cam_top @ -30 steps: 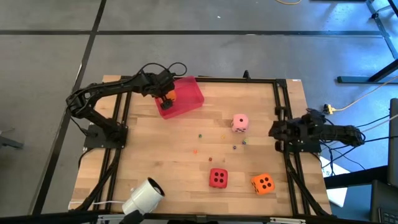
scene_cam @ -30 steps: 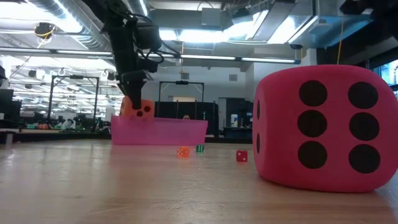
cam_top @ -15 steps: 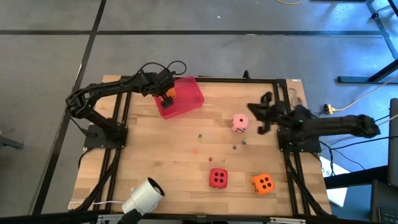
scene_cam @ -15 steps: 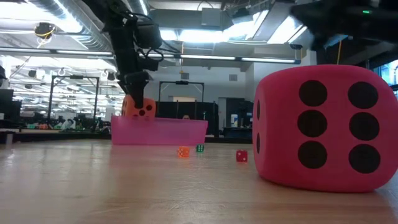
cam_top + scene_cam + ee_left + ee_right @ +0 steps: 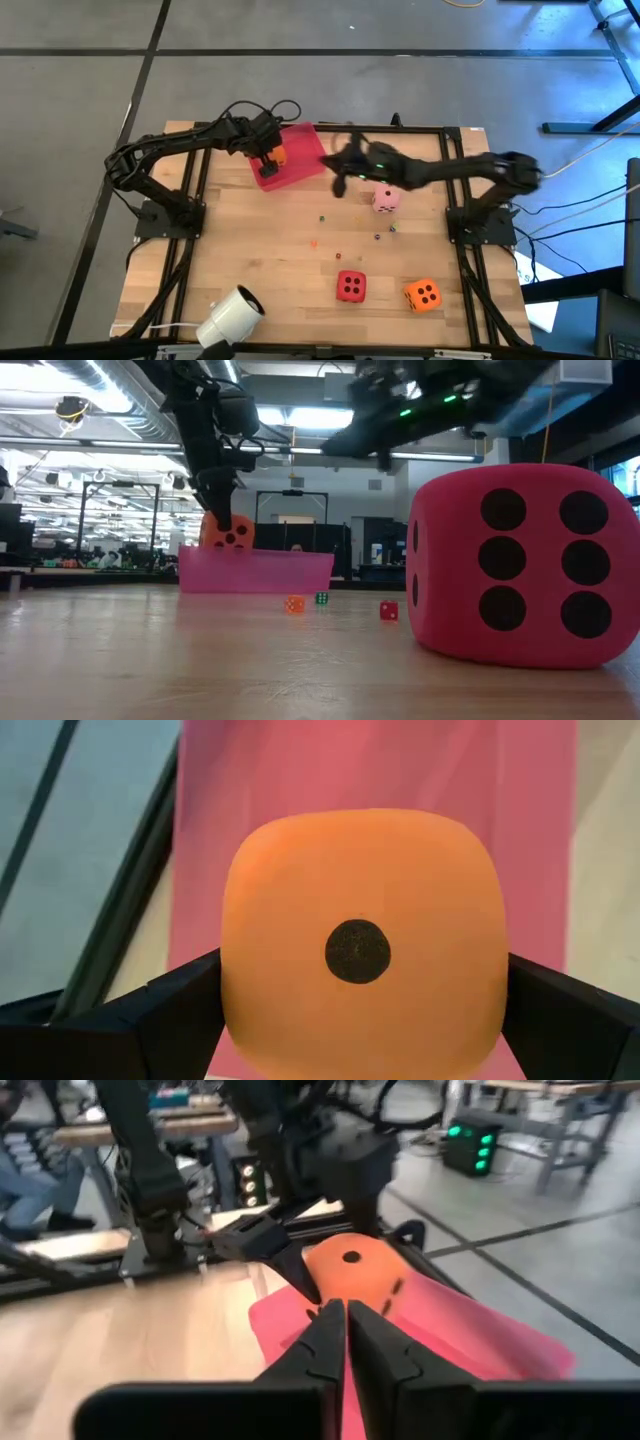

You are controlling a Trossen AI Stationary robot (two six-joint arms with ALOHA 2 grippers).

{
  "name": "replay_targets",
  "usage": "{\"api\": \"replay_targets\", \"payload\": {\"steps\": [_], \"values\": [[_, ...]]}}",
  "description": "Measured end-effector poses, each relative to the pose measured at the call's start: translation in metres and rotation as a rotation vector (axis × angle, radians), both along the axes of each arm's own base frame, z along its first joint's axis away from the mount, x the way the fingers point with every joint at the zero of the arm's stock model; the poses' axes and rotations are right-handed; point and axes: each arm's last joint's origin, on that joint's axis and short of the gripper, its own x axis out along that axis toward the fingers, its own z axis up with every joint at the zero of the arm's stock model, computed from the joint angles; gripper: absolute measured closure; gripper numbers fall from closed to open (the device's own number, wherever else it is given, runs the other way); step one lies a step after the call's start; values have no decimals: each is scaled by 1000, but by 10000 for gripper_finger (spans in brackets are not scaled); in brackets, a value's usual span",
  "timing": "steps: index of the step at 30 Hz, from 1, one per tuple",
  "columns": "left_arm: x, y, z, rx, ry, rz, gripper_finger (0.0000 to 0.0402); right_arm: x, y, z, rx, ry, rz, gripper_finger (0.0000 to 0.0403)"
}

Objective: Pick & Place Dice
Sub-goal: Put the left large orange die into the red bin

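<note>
Where visible, orange die (image 5: 360, 945) shows one pip

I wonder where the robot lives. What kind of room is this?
Probably a big lab or workshop: exposed ceiling ducts, strip lights, and rows of workbenches behind the wooden table.

Low view. Red die (image 5: 522, 565), six pips facing, fills right foreground on table (image 5: 200, 660). Left of it, far back: pink tray (image 5: 256, 571). Left hand (image 5: 222, 508) holds orange die (image 5: 226, 532) just above tray. Three tiny dice between tray and red die.
</note>
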Motion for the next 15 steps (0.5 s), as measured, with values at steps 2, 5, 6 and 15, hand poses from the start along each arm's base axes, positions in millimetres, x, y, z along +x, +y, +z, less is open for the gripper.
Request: {"api": "replay_targets", "payload": {"steps": [2, 5, 6, 15], "values": [[0, 0, 0, -3, -2, -5, 2, 20, -9, -7, -11, 20, 37, 397], [1, 1, 1, 14, -10, -22, 2, 46, -21, -16, 13, 22, 84, 396], [2, 1, 1, 20, -16, -26, 2, 53, -24, -18, 20, 21, 99, 396], [8, 5, 6, 56, -96, -35, 2, 96, -52, -37, 27, 22, 80, 400]]}}
